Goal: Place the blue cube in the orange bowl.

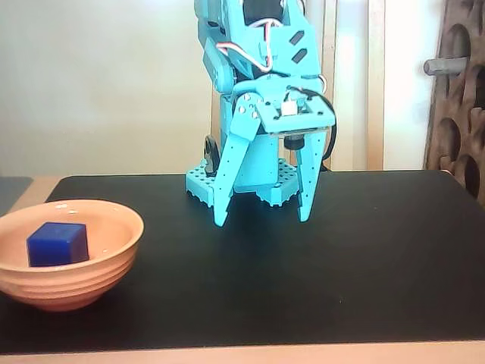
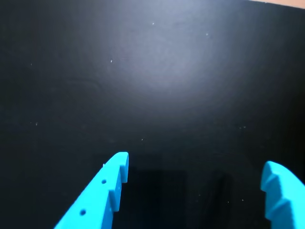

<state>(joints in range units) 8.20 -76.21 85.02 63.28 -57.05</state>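
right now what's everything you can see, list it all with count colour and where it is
bowl: one, peach-orange with ridged outer wall, at the left of the black mat in the fixed view
cube: one, deep blue, sitting inside the bowl
mat: one, black, covering the tabletop; fills the wrist view
table edge: one, light tan, showing along the front of the mat
wall: pale cream, behind the table
wooden screen: one, brown with oval cut-outs, far right
arm: one, turquoise, centre back, base on the mat
gripper: one, turquoise, open and empty, fingertips pointing down over bare mat
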